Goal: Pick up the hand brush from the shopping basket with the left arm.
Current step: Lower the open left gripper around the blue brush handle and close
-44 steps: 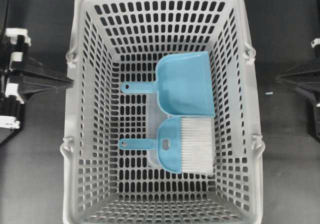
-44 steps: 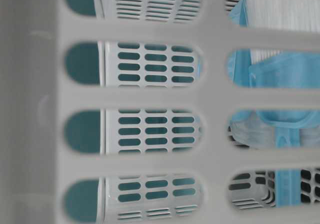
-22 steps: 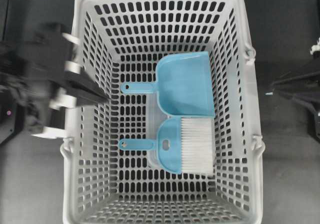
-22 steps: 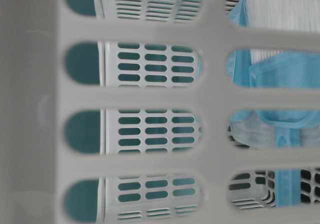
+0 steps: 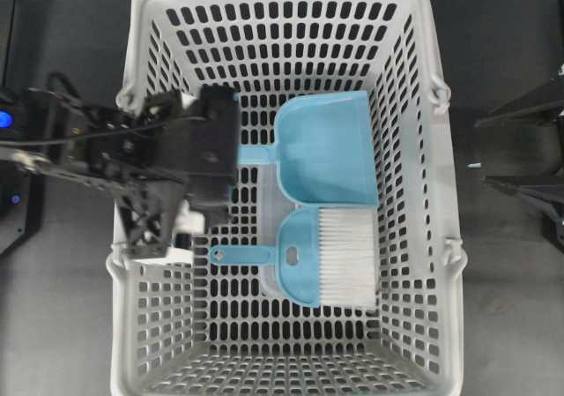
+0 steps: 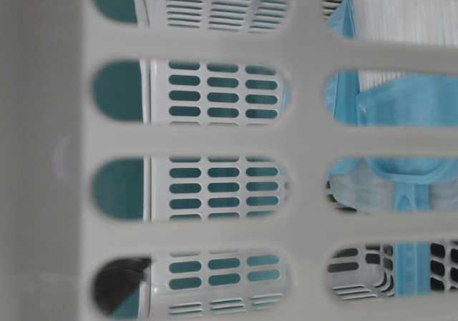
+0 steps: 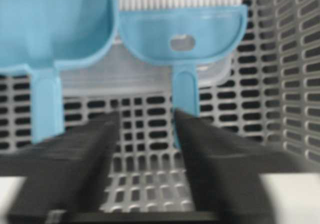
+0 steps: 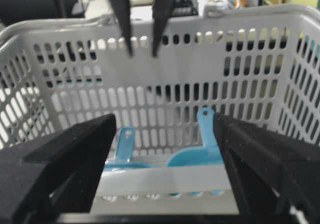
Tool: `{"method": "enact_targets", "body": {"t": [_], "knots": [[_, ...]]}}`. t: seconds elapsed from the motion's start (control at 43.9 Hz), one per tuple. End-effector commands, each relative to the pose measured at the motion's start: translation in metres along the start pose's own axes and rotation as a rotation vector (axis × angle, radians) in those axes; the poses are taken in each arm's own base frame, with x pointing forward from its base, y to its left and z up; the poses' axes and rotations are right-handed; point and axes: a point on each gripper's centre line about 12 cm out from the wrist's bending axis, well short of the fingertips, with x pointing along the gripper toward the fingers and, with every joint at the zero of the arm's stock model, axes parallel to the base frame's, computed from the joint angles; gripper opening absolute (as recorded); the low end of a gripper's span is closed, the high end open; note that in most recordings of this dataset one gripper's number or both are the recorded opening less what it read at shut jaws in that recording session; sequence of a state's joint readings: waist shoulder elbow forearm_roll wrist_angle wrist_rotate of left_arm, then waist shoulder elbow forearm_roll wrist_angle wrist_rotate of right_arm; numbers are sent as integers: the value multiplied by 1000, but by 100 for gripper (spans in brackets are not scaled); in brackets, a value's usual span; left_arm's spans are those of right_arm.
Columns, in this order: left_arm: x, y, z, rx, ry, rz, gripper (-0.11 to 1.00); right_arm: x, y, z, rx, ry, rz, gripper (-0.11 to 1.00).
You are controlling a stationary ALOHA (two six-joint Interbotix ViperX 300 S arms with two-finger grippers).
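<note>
1. Left wrist view, nearest: the two black fingers [image 7: 85, 159] of the left claw [image 7: 145, 129] stand apart, jaws open, with bare slotted basket floor between them and nothing held.
2. Just beyond the fingertips lie two light blue handles. The handle of the hand brush [image 7: 182, 29] runs beside the inner edge of the finger on the view's right; whether they touch cannot be told. The handle of the dustpan [image 7: 50, 24] lies outside the other finger.
3. Farther on, the brush's rounded head, with its oval hole, meets a wide row of white bristles at the view's top edge.
4. Overhead view: the left arm [image 5: 106, 153] reaches over the left rim of the shopping basket [image 5: 141, 26], its claw [image 5: 216, 149] above the basket floor near the dustpan [image 5: 326, 149] handle.
5. The hand brush [image 5: 308, 257] lies flat on the basket floor, handle pointing toward the left wall, bristles toward the right wall; the dustpan lies just beside it, on the far side.
6. The basket stands on a dark counter [image 5: 511, 308].
7. Right wrist view: the right claw [image 8: 165, 159] is open outside the basket, its fingers [image 8: 65, 159] wide apart; across the basket, the left claw [image 8: 141, 47] hangs inside the far rim.
8. Table-level view: the basket wall [image 6: 215, 139] fills the view; light blue plastic shows through its slots.
</note>
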State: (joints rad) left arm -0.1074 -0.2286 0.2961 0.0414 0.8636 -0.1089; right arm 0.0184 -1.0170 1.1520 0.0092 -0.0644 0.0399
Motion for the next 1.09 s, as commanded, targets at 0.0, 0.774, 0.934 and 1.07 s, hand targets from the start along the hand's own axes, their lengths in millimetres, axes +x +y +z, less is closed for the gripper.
{"method": "enact_targets", "body": {"t": [0.0, 0.774, 0.934, 1.07], "knots": [[4, -5, 7, -17, -4, -6, 57, 1, 0, 8, 6, -20, -1, 74], [130, -32, -38, -98, 301, 17, 90, 1, -1, 2, 5, -12, -3, 74], [146, -33, -50, -94, 306, 15, 90, 0, 0, 0, 6, -8, -1, 74], [153, -33, -54, -88, 296, 11, 90, 0, -1, -1, 6, -6, -3, 74]]}}
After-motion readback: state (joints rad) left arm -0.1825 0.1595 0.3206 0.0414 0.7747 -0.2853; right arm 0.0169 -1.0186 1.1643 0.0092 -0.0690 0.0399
